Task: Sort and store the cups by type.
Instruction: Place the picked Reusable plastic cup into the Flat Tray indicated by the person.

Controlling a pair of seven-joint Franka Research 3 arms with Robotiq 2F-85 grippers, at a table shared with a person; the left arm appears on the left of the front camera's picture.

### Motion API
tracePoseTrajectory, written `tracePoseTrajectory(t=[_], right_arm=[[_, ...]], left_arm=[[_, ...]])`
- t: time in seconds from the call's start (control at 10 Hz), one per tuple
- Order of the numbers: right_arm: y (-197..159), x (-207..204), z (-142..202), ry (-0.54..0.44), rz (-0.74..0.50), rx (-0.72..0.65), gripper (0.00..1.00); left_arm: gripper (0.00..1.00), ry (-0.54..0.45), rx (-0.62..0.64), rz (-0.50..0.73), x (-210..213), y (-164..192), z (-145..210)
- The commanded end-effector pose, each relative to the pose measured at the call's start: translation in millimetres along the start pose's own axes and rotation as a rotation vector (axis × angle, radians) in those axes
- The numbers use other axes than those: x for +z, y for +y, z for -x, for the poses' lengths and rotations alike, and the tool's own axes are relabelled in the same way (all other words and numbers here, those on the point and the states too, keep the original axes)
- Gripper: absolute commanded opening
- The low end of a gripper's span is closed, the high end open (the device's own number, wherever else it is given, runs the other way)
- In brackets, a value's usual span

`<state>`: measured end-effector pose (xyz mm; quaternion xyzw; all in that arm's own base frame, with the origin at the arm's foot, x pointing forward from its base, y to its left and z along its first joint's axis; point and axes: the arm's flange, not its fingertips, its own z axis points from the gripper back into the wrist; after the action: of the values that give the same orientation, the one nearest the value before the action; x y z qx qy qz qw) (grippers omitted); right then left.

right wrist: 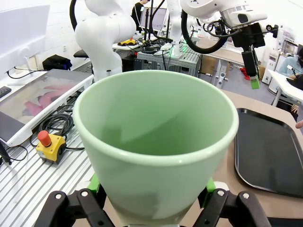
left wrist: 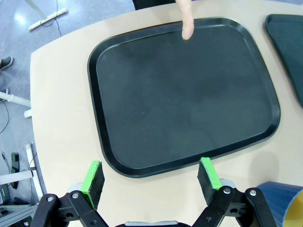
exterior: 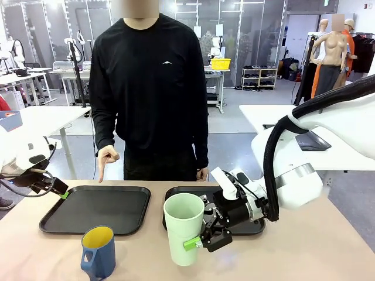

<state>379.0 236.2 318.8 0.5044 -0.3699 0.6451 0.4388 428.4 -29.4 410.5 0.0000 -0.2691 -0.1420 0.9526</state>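
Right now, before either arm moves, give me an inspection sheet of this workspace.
Surface: beige table; left tray bare; right tray partly hidden by the right arm.
Job's things: mint tumbler upright in front of the right tray; blue mug, yellow inside, upright in front of the left tray, free.
Clutter: nothing seen.
Grippers: right gripper shut on the mint tumbler; left gripper open, by the left tray's edge.
Cables: black hose along the right arm; loose cables by a yellow stop box beside the table.
Surroundings: person's hand points down at the left tray; other tables behind.
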Motion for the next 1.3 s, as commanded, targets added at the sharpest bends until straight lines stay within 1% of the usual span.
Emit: tracePoseTrajectory(t=[0.0,0.3,0.4,0.6,0.9,1.0,1.1,1.2], right_arm=[[-2.3,-0.9,0.0,-0.002,-0.001,0.005,0.42],[-2.3,-0.9,0.0,-0.002,-0.001,0.005,0.42],[0.0,0.0,0.0,0.000,0.000,0.000,0.86],[-16.8,-10.0,-11.2,-0.006,-0.001,0.012,0.86],[-68.3,-27.7,-37.3,0.016,0.017,-0.007,0.86],[-89.4,-31.9,-46.4,0.033,0.031,-0.013,0.86],[-113.7,-42.5,-54.9,0.048,0.012,-0.019,0.86],[-146.8,-55.9,-62.8,0.075,0.007,-0.029,0.86]], left_arm=[[1.00,0.002,0.004,0.004,-0.3,1.8,0.7],[1.00,0.002,0.004,0.004,-0.3,1.8,0.7],[1.00,0.002,0.004,0.004,-0.3,1.8,0.7],[1.00,0.002,0.004,0.004,-0.3,1.8,0.7],[1.00,0.002,0.004,0.004,-0.3,1.8,0.7],[1.00,0.002,0.004,0.004,-0.3,1.8,0.7],[1.00,0.002,0.004,0.004,-0.3,1.8,0.7],[1.00,0.002,0.004,0.004,-0.3,1.8,0.7]])
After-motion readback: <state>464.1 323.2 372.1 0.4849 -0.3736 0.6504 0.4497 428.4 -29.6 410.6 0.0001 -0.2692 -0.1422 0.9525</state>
